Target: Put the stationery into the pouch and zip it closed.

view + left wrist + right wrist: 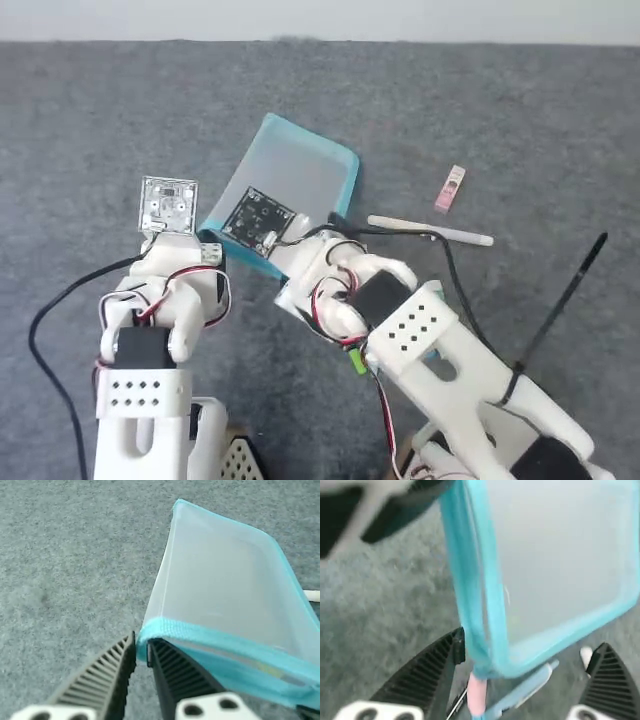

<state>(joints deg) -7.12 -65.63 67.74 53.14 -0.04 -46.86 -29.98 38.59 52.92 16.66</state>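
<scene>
The left gripper [141, 641] seems to pinch the pouch [225, 590] at its near left corner. The right gripper [532, 641] is wide open at the near edge.

The pouch [290, 170] is seen as frosted white, edged in turquoise. The table covering [520, 110] is flecked grey. A pink eraser [450, 188] and a cream pen [430, 231] are noted.

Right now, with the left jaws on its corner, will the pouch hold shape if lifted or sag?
Probably sags: the pouch is thin, translucent sheet; only the teal zip edge looks firmer. Likely light, since it looks flat and see-through. Held by one corner in the left jaws, it may swing or twist.
</scene>
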